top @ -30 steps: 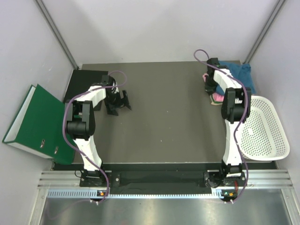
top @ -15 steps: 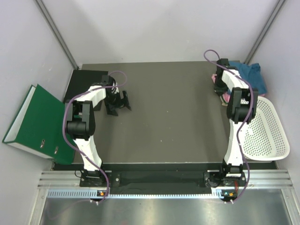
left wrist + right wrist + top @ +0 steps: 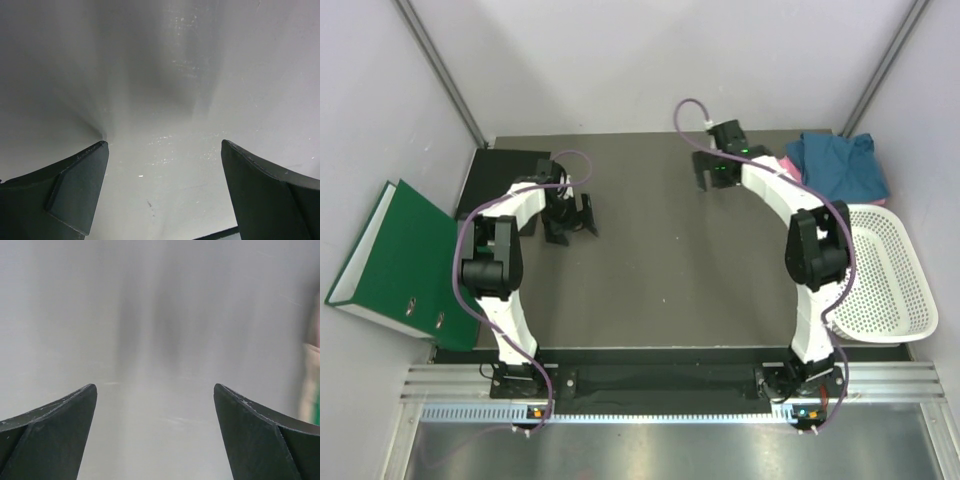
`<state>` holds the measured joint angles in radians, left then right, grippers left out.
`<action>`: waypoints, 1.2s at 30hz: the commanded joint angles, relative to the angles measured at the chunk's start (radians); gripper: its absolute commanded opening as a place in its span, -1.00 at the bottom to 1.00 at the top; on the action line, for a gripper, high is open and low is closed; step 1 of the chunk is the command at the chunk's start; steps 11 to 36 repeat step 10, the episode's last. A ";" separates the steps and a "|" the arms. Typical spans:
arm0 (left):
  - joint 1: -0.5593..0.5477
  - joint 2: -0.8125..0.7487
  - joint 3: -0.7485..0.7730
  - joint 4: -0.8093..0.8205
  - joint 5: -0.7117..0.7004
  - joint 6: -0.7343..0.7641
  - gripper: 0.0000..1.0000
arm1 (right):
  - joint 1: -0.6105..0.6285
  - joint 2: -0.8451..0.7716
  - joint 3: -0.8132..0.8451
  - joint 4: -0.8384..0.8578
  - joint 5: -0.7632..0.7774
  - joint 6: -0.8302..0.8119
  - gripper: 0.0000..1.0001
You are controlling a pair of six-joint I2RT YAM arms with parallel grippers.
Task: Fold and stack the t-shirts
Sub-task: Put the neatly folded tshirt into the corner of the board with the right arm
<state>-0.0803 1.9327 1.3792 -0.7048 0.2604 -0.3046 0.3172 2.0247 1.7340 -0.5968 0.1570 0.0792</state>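
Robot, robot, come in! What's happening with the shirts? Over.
Left gripper open, empty. Right gripper open, empty. Teal shirt, pink shirt piled far right, folded. Basket beside them.

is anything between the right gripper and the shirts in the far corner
Nothing visible does. The right gripper is open over bare mat, left of the pink shirt and the teal shirt; only its own arm spans that gap.
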 commanded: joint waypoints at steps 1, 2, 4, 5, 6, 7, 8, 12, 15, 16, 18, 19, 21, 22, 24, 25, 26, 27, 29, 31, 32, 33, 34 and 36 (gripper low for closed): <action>-0.004 -0.070 0.008 0.001 -0.026 0.025 0.97 | 0.117 0.058 0.071 0.032 -0.034 0.027 0.99; -0.004 -0.074 -0.005 0.004 -0.032 0.025 0.97 | 0.146 0.066 0.082 0.031 -0.043 0.036 0.99; -0.004 -0.083 -0.015 0.007 -0.041 0.028 0.97 | 0.174 0.078 0.075 0.037 -0.065 0.056 0.99; -0.004 -0.084 -0.025 0.007 -0.044 0.030 0.97 | 0.195 0.075 0.052 0.055 -0.066 0.063 0.99; -0.003 -0.090 -0.031 0.008 -0.043 0.033 0.97 | 0.203 0.065 0.033 0.064 -0.071 0.068 0.99; -0.004 -0.089 -0.037 0.010 -0.036 0.044 0.97 | 0.209 0.059 0.016 0.071 -0.076 0.082 0.99; -0.004 -0.090 -0.045 0.011 -0.033 0.048 0.97 | 0.214 0.051 -0.017 0.084 -0.077 0.090 0.99; -0.004 -0.100 -0.051 0.021 -0.047 0.048 0.97 | 0.214 0.014 -0.057 0.095 -0.082 0.114 0.99; -0.004 -0.100 -0.051 0.021 -0.047 0.048 0.97 | 0.214 0.014 -0.057 0.095 -0.082 0.114 0.99; -0.004 -0.100 -0.051 0.021 -0.047 0.048 0.97 | 0.214 0.014 -0.057 0.095 -0.082 0.114 0.99; -0.004 -0.100 -0.051 0.021 -0.047 0.048 0.97 | 0.214 0.014 -0.057 0.095 -0.082 0.114 0.99; -0.004 -0.100 -0.051 0.021 -0.047 0.048 0.97 | 0.214 0.014 -0.057 0.095 -0.082 0.114 0.99; -0.004 -0.100 -0.051 0.021 -0.047 0.048 0.97 | 0.214 0.014 -0.057 0.095 -0.082 0.114 0.99; -0.004 -0.100 -0.051 0.021 -0.047 0.048 0.97 | 0.214 0.014 -0.057 0.095 -0.082 0.114 0.99; -0.004 -0.100 -0.051 0.021 -0.047 0.048 0.97 | 0.214 0.014 -0.057 0.095 -0.082 0.114 0.99; -0.004 -0.100 -0.051 0.021 -0.047 0.048 0.97 | 0.214 0.014 -0.057 0.095 -0.082 0.114 0.99; -0.004 -0.100 -0.051 0.021 -0.047 0.048 0.97 | 0.214 0.014 -0.057 0.095 -0.082 0.114 0.99; -0.004 -0.100 -0.051 0.021 -0.047 0.048 0.97 | 0.214 0.014 -0.057 0.095 -0.082 0.114 0.99; -0.004 -0.100 -0.051 0.021 -0.047 0.048 0.97 | 0.214 0.014 -0.057 0.095 -0.082 0.114 0.99; -0.004 -0.100 -0.051 0.021 -0.047 0.048 0.97 | 0.214 0.014 -0.057 0.095 -0.082 0.114 0.99; -0.004 -0.100 -0.051 0.021 -0.047 0.048 0.97 | 0.214 0.014 -0.057 0.095 -0.082 0.114 0.99; -0.004 -0.100 -0.051 0.021 -0.047 0.048 0.97 | 0.214 0.014 -0.057 0.095 -0.082 0.114 0.99; -0.004 -0.100 -0.051 0.021 -0.047 0.048 0.97 | 0.214 0.014 -0.057 0.095 -0.082 0.114 0.99; -0.004 -0.100 -0.051 0.021 -0.047 0.048 0.97 | 0.214 0.014 -0.057 0.095 -0.082 0.114 0.99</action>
